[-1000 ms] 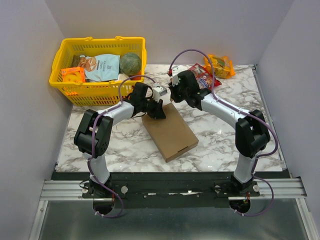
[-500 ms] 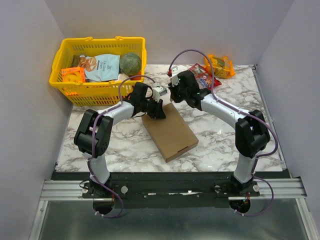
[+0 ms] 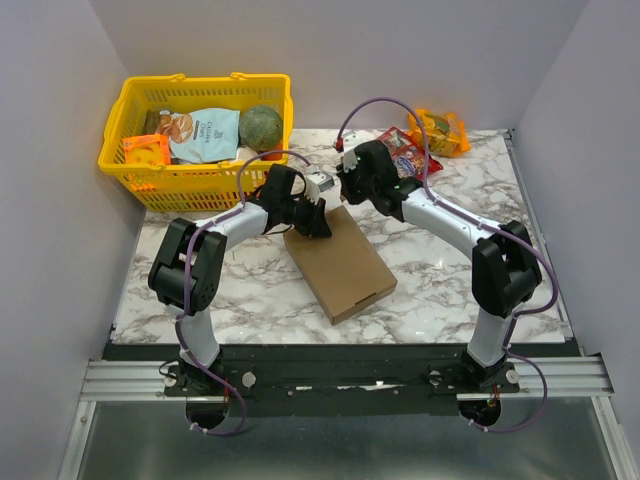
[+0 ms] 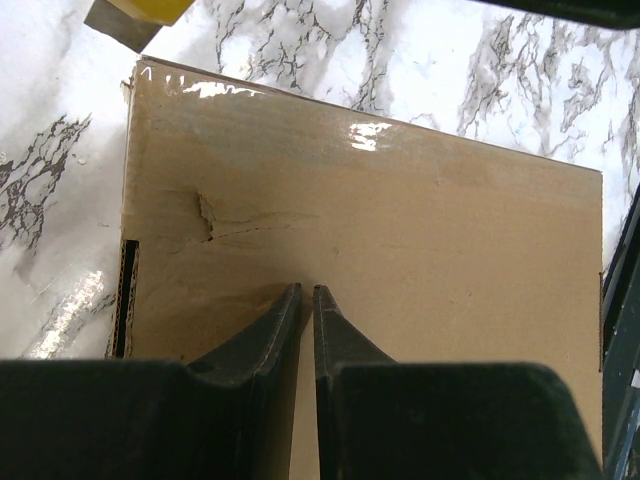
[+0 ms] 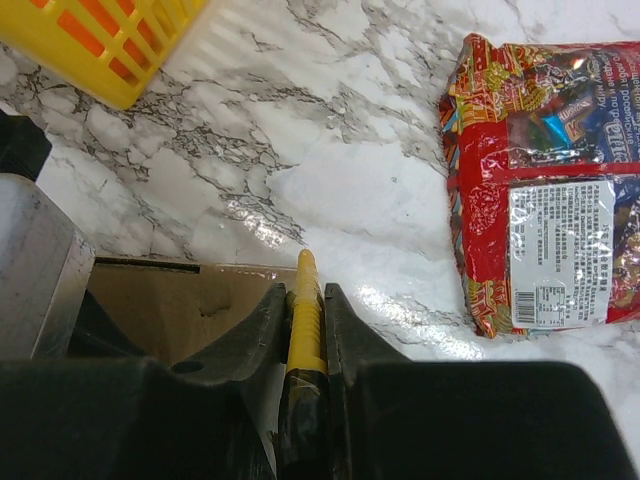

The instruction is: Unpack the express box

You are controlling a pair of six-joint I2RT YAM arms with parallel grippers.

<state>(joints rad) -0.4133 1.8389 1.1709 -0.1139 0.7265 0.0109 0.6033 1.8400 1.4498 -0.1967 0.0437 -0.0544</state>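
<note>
At the box (image 3: 340,262) edge, a yellow tool (image 5: 305,325) is being clamped by the right gripper (image 5: 304,290) (left gripper (image 4: 307,290) closed, empty), so a slip could gouge what's inside.

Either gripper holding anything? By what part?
Right gripper clamps a yellow tool along its shaft, tip protruding. Left gripper holds nothing, nearly shut over the box.
</note>
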